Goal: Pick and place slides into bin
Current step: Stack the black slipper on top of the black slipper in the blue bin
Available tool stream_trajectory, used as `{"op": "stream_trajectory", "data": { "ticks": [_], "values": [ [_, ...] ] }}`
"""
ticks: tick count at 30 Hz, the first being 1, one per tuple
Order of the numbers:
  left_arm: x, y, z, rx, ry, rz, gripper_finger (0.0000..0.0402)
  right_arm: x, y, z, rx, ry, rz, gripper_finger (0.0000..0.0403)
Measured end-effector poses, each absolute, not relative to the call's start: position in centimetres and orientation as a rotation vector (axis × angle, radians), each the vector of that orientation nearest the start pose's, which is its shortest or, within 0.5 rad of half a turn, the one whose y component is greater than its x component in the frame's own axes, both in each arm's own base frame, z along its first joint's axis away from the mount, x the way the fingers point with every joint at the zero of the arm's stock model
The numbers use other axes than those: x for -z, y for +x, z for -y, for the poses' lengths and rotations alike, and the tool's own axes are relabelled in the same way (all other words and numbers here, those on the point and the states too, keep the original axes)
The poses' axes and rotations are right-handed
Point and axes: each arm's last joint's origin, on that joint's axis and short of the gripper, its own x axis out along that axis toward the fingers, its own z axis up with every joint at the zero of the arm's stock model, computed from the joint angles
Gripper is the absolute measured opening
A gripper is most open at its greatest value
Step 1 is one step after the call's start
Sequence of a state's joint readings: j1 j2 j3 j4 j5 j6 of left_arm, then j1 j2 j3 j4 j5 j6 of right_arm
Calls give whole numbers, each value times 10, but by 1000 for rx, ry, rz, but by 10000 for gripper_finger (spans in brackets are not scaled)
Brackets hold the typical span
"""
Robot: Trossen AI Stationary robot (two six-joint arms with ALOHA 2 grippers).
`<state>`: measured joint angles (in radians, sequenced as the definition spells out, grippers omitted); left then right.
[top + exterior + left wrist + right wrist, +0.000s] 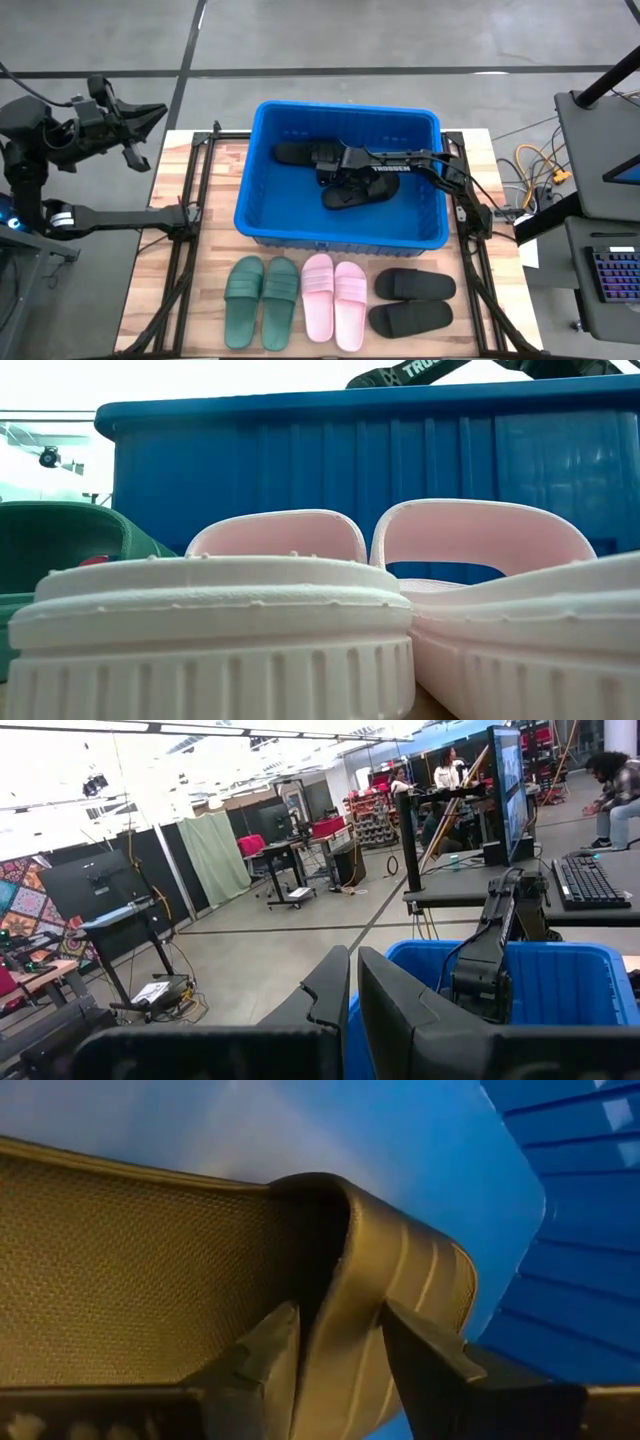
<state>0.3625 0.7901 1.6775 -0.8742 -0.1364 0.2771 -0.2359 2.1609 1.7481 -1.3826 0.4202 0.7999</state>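
The blue bin [250, 215] stands at the table's far middle. My right gripper [322, 165] reaches into it from the right and is closing on a black slide [292, 153]. A second black slide [360, 193] lies on the bin's floor under the arm. A dark green pair [262, 300], a pink pair [335, 298] and a black pair [410, 302] lie soles down on the table in front of the bin. My left gripper [140, 125] is raised beyond the table's far left corner, shut and empty. My right gripper [340, 1345] is closing around the black slide's wide ribbed strap at its edge [350, 1270]. One finger [265, 1355] is in the opening between strap and footbed, the other [425, 1355] on the strap's outer side. The fingers come steeply down from the table's right. Whether the slide rests on the bin's floor I cannot tell.
The bin's thick rim [330, 405] and ribbed walls rise around my right gripper. The pink slides [270, 610] fill the low view, with a green slide [60, 540] at its left. Black frame rails [190, 270] run along both table sides. Desks and people show in the room beyond.
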Motion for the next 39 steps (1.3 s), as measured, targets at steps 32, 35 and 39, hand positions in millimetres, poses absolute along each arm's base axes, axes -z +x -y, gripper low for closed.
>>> {"op": "stream_trajectory", "data": {
  "ticks": [32,35,39],
  "values": [
    [-519,33,-17,-497,270,-60,11,-249,372,131,1312,390,-1374,12],
    [-519,33,-17,-496,268,-67,11,-252,368,141,1323,377,-1373,12],
    [-517,31,-16,-494,262,-81,11,-250,361,155,1338,380,-1400,11]
  ]
}}
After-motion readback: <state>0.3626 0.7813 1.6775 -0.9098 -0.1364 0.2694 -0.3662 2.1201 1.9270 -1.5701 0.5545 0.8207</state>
